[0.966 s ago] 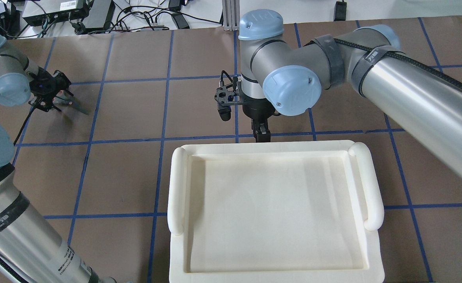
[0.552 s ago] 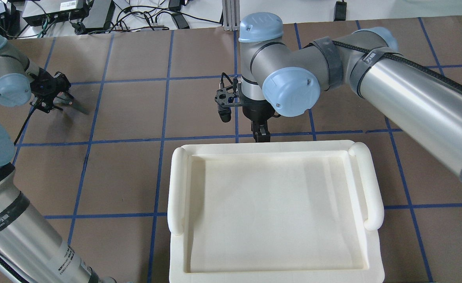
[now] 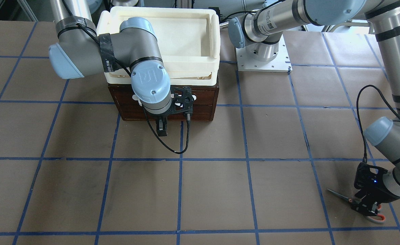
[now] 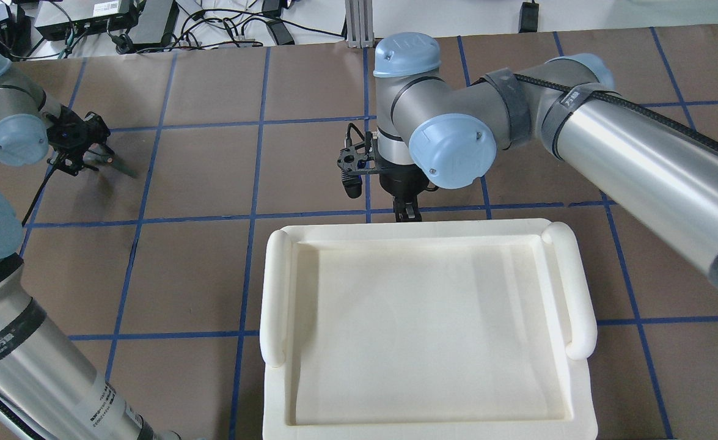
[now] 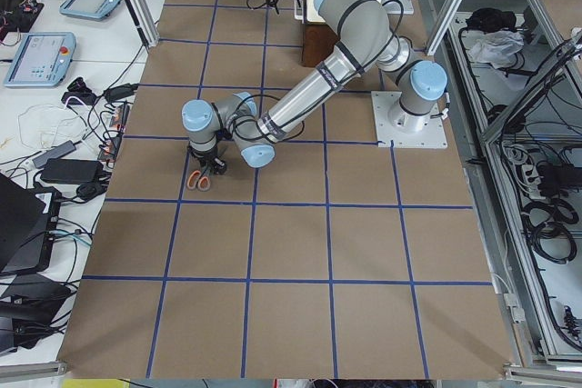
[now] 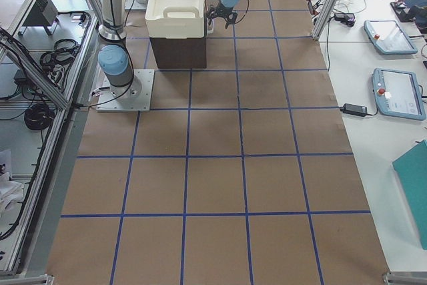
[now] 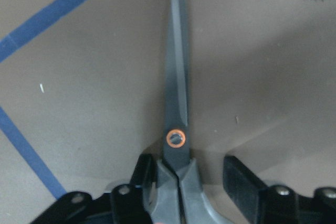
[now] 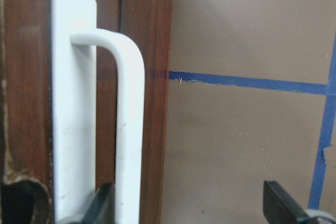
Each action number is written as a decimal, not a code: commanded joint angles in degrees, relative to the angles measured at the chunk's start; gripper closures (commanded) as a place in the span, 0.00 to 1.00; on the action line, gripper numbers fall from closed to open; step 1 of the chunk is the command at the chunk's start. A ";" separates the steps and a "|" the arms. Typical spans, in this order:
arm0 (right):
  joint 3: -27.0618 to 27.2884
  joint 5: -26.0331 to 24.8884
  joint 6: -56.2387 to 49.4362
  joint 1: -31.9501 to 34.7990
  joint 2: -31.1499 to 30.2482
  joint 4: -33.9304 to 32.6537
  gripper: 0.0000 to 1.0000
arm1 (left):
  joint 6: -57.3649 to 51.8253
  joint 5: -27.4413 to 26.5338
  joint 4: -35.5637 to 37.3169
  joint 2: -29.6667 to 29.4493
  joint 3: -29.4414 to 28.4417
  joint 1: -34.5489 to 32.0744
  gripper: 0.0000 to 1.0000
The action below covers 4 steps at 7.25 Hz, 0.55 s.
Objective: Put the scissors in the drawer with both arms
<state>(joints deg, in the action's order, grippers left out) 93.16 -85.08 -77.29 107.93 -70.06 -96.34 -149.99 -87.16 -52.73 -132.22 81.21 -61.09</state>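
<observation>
The scissors (image 7: pixel 176 103) lie flat on the brown table, blades closed, at the far left in the overhead view (image 4: pixel 120 166); their orange-red loops show in the front view (image 3: pixel 378 217). My left gripper (image 7: pixel 192 169) is down over them, open, one finger on each side of the handle necks (image 3: pixel 365 207). The dark brown drawer (image 3: pixel 193 105) is shut. Its white bar handle (image 8: pixel 128 129) fills the left of the right wrist view. My right gripper (image 8: pixel 189 203) is open in front of the drawer, one finger close beside the handle (image 3: pixel 161 129).
A cream-white plastic tray (image 4: pixel 279 293) sits on top of the cabinet and hides it from overhead. Blue tape lines grid the table. The right arm's black cable (image 3: pixel 172 146) loops in the air above the table before the cabinet. The left arm's base plate (image 3: pixel 262 56) is beside the cabinet.
My right wrist has moved slightly nearer the cabinet front. My left gripper stays over the scissors, nearly still.
</observation>
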 commanded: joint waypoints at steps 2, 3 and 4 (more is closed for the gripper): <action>0.09 -0.26 0.30 0.00 0.01 -0.25 0.42 | -0.30 -0.21 0.00 0.21 0.00 0.00 0.58; 0.09 -0.70 0.30 0.00 0.01 -0.43 0.45 | -0.21 -0.12 0.00 0.47 0.00 0.00 0.59; 0.09 -0.70 0.30 0.00 0.01 -0.60 0.45 | 0.22 -0.03 -0.26 1.26 0.00 0.00 0.62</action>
<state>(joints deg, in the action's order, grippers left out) 93.24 -85.62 -77.01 107.94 -70.07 -96.74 -150.12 -87.27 -52.80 -131.67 81.22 -61.08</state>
